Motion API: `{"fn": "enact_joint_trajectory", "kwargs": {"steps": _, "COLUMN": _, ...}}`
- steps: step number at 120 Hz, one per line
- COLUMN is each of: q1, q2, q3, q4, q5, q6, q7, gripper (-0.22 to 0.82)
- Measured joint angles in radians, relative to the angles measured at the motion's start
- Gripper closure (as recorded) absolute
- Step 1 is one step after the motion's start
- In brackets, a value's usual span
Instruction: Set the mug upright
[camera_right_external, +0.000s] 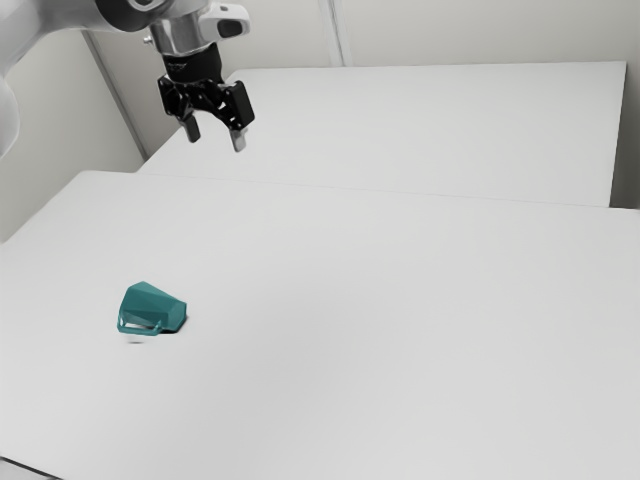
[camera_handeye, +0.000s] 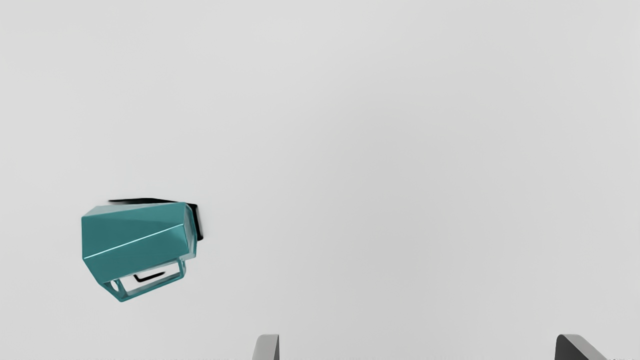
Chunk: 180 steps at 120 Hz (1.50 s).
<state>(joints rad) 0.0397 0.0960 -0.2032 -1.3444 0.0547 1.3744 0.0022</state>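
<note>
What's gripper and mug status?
Gripper open, empty, above table. Teal mug on its side on the table, not yet upright. Nothing seen blocking it.

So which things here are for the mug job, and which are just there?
For the job:
- the teal mug, lying on its side
- my gripper, open, away from the mug
- the white table the mug lies on

Just there:
- the white panel or tabletop behind the table
- the wall
</note>
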Motion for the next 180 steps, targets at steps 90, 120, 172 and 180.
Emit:
{"fn": "enact_joint_trajectory", "kwargs": {"steps": 90, "q1": 0.048, "q2": 0.137, "q3": 0.441, "q4": -0.083, "q5": -0.293, "q6": -0.015, "q7": 0.097, "gripper": 0.00}}
{"fn": "enact_joint_trajectory", "kwargs": {"steps": 120, "q1": 0.164, "q2": 0.213, "q3": 0.449, "q4": -0.109, "q5": -0.358, "q6": -0.029, "q7": 0.210, "gripper": 0.00}}
{"fn": "enact_joint_trajectory", "kwargs": {"steps": 172, "q1": 0.323, "q2": 0.342, "q3": 0.448, "q4": -0.119, "q5": -0.412, "q6": -0.026, "q7": 0.405, "gripper": 0.00}}
{"fn": "enact_joint_trajectory", "kwargs": {"steps": 180, "q1": 0.337, "q2": 0.361, "q3": 0.447, "q4": -0.122, "q5": -0.424, "q6": -0.026, "q7": 0.434, "gripper": 0.00}}
